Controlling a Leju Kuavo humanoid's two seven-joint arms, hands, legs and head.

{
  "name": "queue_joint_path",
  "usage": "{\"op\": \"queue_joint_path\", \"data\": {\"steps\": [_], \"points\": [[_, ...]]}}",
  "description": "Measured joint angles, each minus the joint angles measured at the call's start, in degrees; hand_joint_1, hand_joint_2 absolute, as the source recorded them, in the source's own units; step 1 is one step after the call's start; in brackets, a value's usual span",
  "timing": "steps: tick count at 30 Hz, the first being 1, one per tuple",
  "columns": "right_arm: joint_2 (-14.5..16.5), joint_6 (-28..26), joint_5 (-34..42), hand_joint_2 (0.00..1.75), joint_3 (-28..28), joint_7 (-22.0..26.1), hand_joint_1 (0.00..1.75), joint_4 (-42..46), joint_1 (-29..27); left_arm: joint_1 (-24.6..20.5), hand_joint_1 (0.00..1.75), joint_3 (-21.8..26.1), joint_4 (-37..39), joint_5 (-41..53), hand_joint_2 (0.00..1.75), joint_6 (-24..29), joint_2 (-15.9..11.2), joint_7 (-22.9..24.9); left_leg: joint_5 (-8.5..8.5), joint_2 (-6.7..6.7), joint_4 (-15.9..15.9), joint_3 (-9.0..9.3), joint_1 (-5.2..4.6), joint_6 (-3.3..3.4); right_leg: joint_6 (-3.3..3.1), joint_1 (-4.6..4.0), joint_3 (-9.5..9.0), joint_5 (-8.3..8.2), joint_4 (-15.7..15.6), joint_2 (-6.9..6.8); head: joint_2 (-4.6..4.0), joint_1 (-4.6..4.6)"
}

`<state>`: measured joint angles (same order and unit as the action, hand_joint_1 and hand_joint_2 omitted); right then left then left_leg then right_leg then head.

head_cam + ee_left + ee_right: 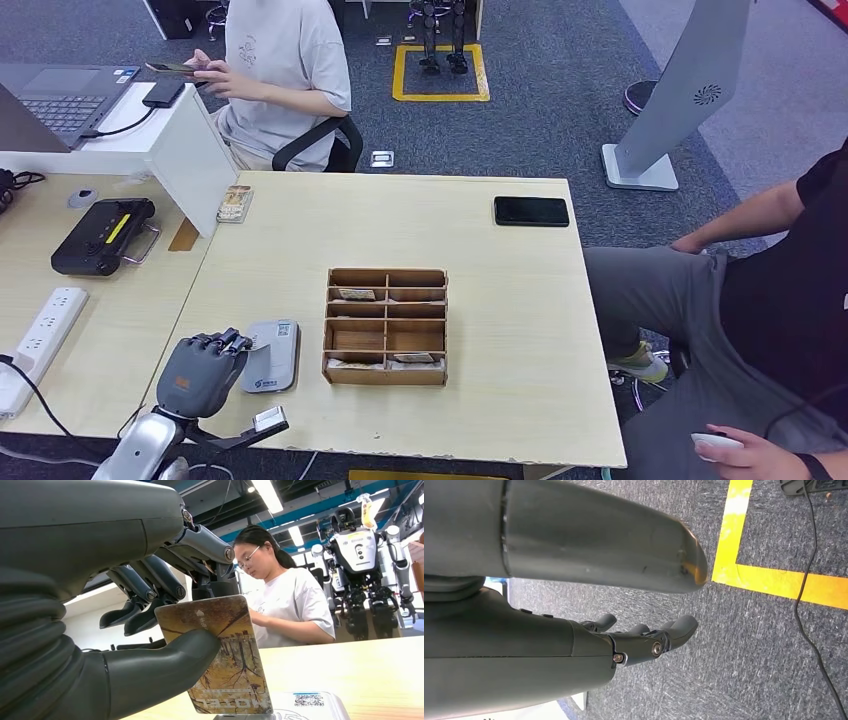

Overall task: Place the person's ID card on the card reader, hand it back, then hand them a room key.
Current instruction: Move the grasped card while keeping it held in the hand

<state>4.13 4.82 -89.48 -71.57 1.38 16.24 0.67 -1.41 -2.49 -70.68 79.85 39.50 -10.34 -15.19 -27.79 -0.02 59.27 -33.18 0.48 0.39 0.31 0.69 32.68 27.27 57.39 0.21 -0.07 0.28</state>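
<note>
Left hand (150,630) pinches card (225,655) upright over card reader (270,355); right hand (644,640) spread, holding nothing.

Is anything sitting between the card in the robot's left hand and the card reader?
Nothing visible. The left hand holds the card upright just above the card reader, whose top looks bare.
</note>
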Motion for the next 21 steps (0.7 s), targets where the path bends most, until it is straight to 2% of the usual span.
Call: {"op": "queue_joint_path", "data": {"steps": [7,15,21], "points": [[-0.15,0.01,0.01,0.00,-0.02,-0.01,0.00,-0.29,0.01,0.25,1.75,0.00,0.43,-1.56,1.75,0.09,0.16,-0.07,0.00,0.00,0.00,0.01,0.00,0.00,0.00,0.00,0.00,0.00,0.00,0.00,0.00,0.01],[-0.15,0.37,0.03,0.00,-0.02,-0.02,0.00,-0.17,-0.04,0.72,1.75,-1.07,2.61,-12.57,1.75,0.61,2.19,-3.07,0.00,0.00,0.00,0.01,-0.01,0.01,0.00,0.01,-0.01,0.00,0.00,0.00,0.00,0.01],[-0.10,0.61,0.01,0.00,-0.03,0.04,0.00,0.39,-0.11,0.78,1.75,-3.56,3.58,-16.85,1.75,0.68,2.87,-2.89,0.00,0.00,0.00,0.03,-0.01,0.01,0.00,0.01,-0.02,0.00,0.00,-0.01,0.00,-0.01]]}}
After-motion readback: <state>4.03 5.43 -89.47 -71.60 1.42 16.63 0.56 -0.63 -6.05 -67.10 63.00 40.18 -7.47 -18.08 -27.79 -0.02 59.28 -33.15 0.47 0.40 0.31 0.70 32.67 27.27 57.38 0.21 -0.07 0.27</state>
